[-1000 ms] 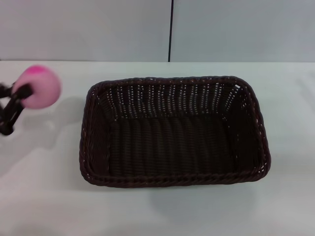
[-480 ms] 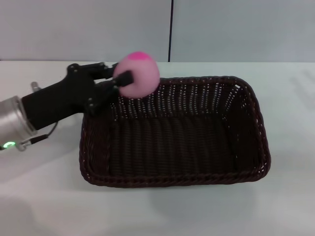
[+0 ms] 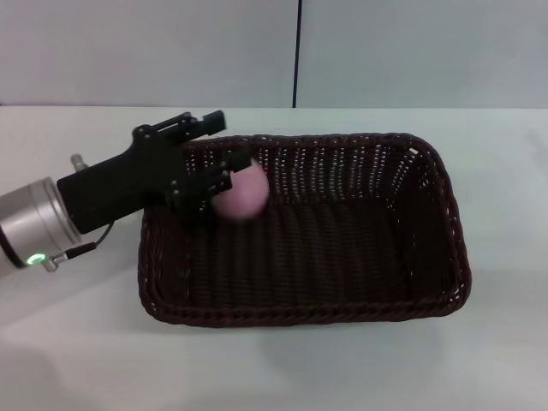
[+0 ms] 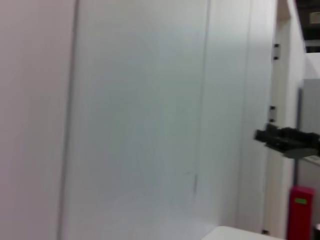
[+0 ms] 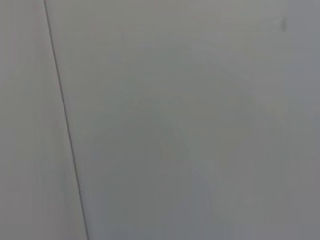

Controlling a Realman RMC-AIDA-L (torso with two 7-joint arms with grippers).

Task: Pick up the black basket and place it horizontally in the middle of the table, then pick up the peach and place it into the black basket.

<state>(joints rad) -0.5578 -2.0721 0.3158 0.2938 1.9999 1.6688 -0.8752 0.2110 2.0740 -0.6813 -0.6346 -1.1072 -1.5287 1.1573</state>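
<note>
peach (image 3: 242,192) | over black basket (image 3: 445,257) left end | left tool (image 3: 224,167) fingers look parted, grip unclear

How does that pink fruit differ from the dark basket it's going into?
The peach is small, round and pale pink; the black basket is large, rectangular, dark and woven. The peach is being released by the left gripper above the basket's floor; the basket rests flat on the table.
</note>
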